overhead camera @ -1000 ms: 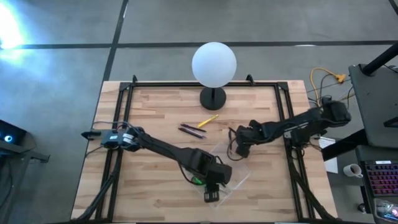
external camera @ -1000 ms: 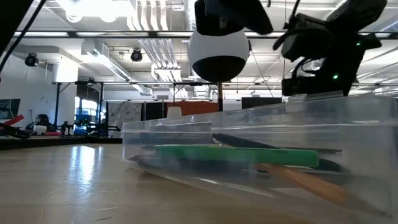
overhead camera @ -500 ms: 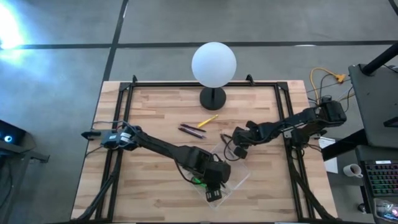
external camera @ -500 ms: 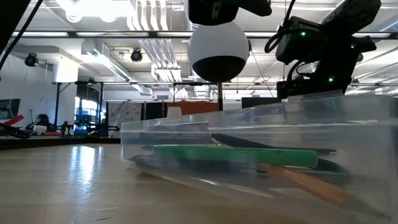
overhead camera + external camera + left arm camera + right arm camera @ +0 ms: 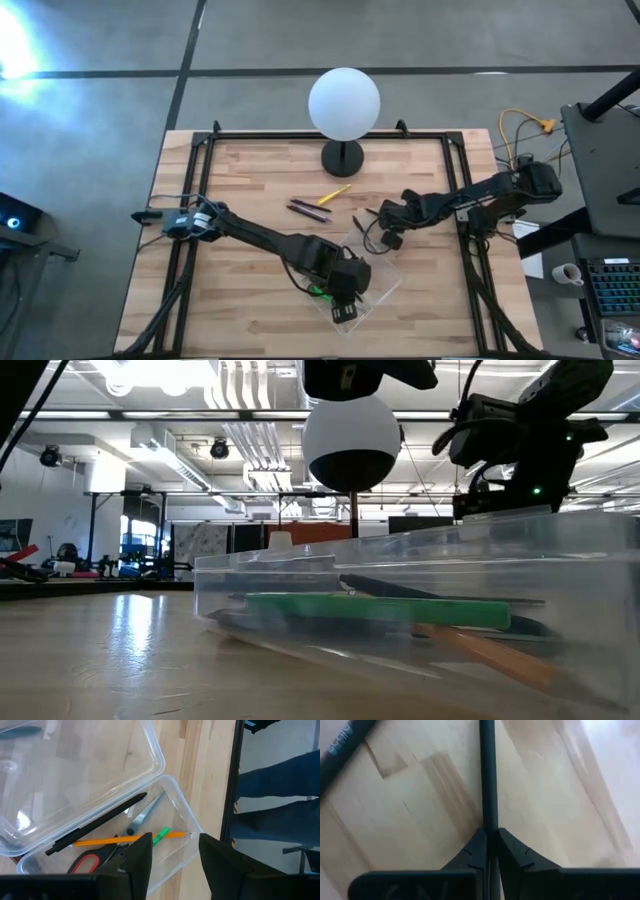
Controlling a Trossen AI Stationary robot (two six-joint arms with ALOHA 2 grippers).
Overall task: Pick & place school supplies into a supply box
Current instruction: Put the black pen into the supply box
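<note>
The clear supply box point(image 5: 365, 285) sits near the table's front middle with its lid point(image 5: 75, 775) folded open. Inside lie red-handled scissors point(image 5: 87, 862), a green marker point(image 5: 160, 836), a yellow pencil point(image 5: 107, 840) and a black pen point(image 5: 100, 827). My left gripper point(image 5: 172, 865) hangs open over the box's end; one finger stands above the inside and one outside the wall, and I cannot tell if either touches. My right gripper point(image 5: 489, 832) is shut on a dark pen point(image 5: 358, 225) just beyond the box. Two dark pens point(image 5: 308, 209) and a yellow pencil point(image 5: 335, 194) lie farther back. My right gripper pinches the dark pen near one end point(image 5: 488, 815) between its two fingers. The fingers come from the table's right side and lie along the pen, which runs straight on past their tips over the wood. Whether it is clear of the table does not show.
A white globe lamp point(image 5: 344, 100) on a black base point(image 5: 343, 157) stands at the far middle of the table. Another dark pen point(image 5: 345, 742) lies on the wood beside the held one. Black frame rails point(image 5: 465, 200) run along the table's sides.
My right gripper has shut on the dark pen from wide open, staying just beyond the box. The box and my left gripper have hardly moved.
</note>
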